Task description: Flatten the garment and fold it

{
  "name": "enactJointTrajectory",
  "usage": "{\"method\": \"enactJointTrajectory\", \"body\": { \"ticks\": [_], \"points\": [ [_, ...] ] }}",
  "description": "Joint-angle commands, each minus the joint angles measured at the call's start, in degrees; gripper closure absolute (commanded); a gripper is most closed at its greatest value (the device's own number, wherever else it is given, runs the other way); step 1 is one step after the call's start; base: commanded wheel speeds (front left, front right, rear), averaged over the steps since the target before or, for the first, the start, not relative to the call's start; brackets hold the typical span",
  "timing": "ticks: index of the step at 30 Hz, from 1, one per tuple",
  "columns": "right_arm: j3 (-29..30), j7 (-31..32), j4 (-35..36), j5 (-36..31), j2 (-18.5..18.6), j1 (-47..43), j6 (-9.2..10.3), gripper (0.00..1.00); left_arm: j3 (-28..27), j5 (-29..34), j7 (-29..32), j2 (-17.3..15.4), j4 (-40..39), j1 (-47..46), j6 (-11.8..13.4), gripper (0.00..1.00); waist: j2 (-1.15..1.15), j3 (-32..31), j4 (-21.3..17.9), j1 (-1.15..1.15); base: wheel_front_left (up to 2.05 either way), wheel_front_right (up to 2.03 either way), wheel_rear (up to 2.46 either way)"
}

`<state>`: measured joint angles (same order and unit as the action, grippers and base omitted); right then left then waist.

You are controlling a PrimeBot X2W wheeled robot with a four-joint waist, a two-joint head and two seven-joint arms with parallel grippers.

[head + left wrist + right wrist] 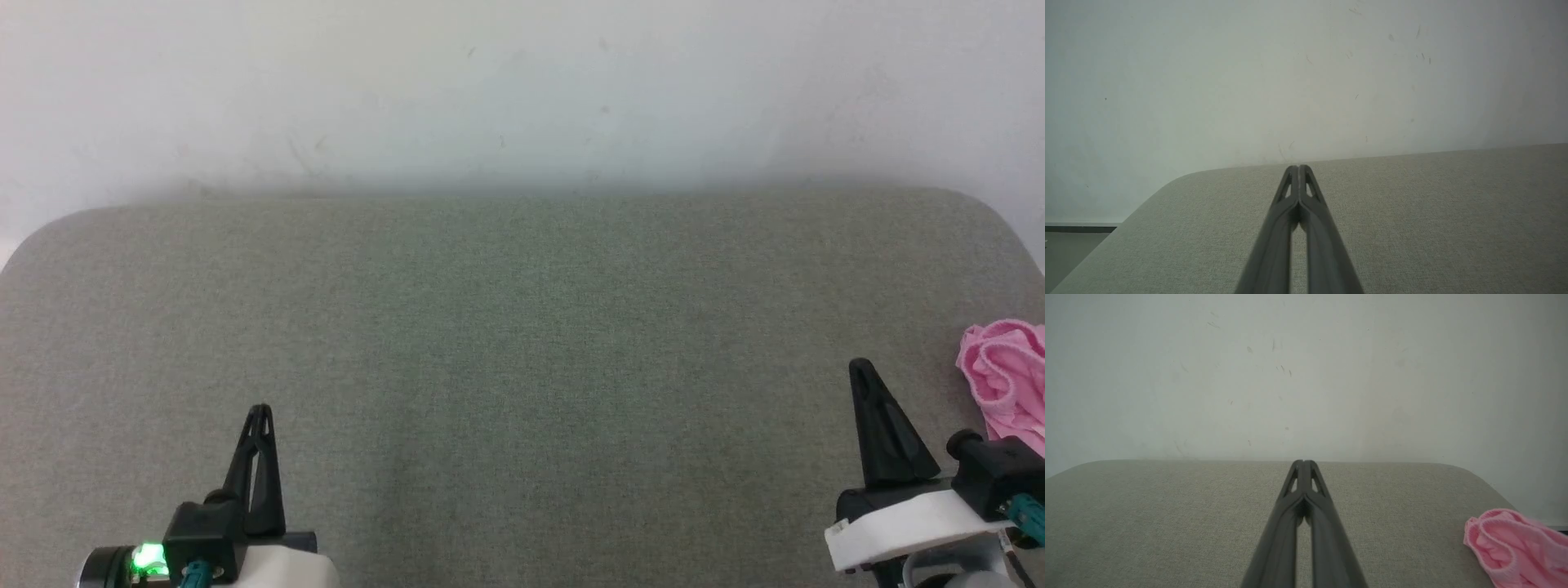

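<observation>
The grey cloth-topped desk [522, 327] spans the view. The garment [1006, 377] lies crumpled at its right edge, just beside the right gripper [860, 369]. That and the left gripper [260, 413] have their jaws clenched on nothing. Likely best: release the right jaws, pinch a gathered edge, and draw it centreward before spreading.

We've got a grey-green fabric-covered tabletop [522, 327] with rounded corners, sitting in front of a plain white wall [522, 90] with a few scuffs. The light's soft and even.
</observation>
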<state>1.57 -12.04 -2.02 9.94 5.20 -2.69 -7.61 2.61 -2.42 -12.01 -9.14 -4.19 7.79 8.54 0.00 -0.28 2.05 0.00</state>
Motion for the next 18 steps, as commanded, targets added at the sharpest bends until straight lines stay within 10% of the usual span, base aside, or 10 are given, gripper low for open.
{"method": "enactJointTrajectory", "body": {
  "ticks": [1, 18],
  "points": [
    [-0.1, 0.4, 0.4, -0.5, -0.3, 0.5, 0.02, 1.00, -0.3, 0.4, 0.3, 0.4, 0.3, -1.3, -0.4, 1.00, 0.00, 0.0, 0.0, 0.00, 0.00, 0.00, 0.00],
    [-0.4, 2.3, 0.6, -2.1, -0.7, 0.9, 0.04, 1.00, -0.7, 0.8, 2.3, 1.4, 0.9, -2.4, -1.8, 1.00, 0.00, 0.0, -0.4, 0.00, 0.00, 0.00, 0.00]
  ]
}}
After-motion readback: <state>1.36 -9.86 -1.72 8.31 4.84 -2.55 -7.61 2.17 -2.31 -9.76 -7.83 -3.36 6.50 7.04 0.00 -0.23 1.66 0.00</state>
